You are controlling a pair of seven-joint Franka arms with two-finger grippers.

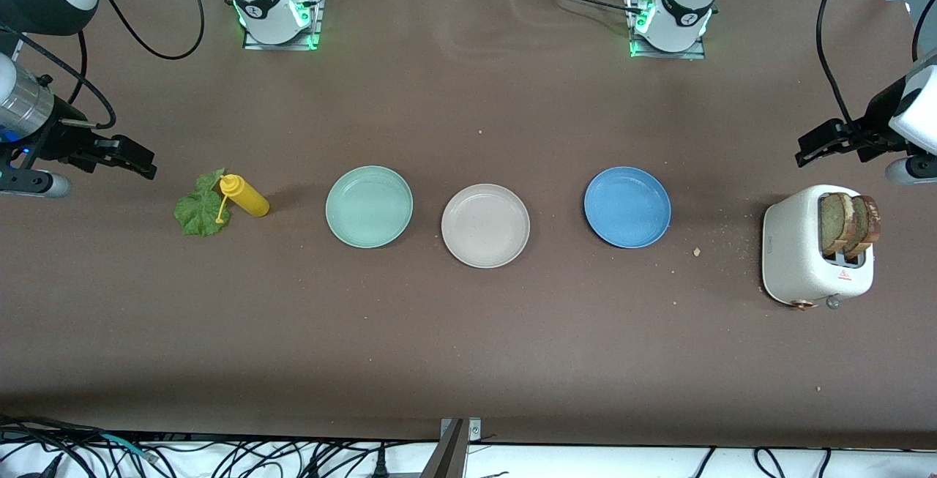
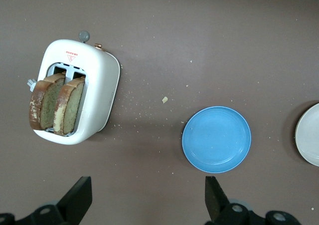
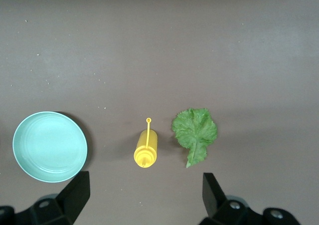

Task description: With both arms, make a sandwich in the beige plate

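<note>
Sandwich parts lie scattered, so we judge the task not yet begun: the beige plate point(image 1: 485, 225) is bare, round, matte and low-rimmed, between the mint green plate point(image 1: 369, 206) and the blue plate point(image 1: 627, 207). Two toast slices point(image 1: 849, 224), tan with dark crusts, stand upright in the glossy white toaster point(image 1: 794, 251), well apart from the beige plate toward the left arm's end. The crinkly lettuce leaf point(image 1: 200, 207) lies flat toward the right arm's end, beside a smooth yellow squeeze bottle point(image 1: 245, 195). Our left pincer point(image 2: 147, 197) hangs over the table beside the toaster, fingers wide apart and empty; our right pincer point(image 3: 144, 195) hovers near the leaf, equally spread and empty. Next we should probably lift one slice straight up from its slot.
</note>
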